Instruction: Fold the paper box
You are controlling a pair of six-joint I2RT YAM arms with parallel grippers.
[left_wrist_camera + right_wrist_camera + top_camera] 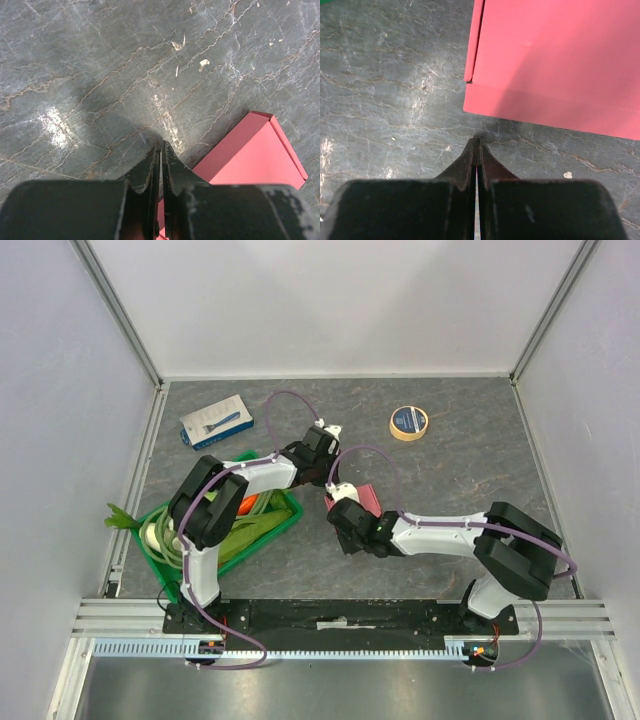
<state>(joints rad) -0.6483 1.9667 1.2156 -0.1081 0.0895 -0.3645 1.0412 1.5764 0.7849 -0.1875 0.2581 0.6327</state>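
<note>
Paper box (555, 65) — smooth pink card, sharp creases — veined grey tabletop (100, 75).

We see the paper box (555, 60) as smooth, matt pink card; the table (125, 65) looks like grey veined stone, slightly glossy with scuffs, and the left end effector (161, 146) is matt black, worn pale at its edges

No legible writing in view.
The blue-and-white package (216, 421) and the dark label on the tape roll (408, 423) bear print too small to read.
</note>
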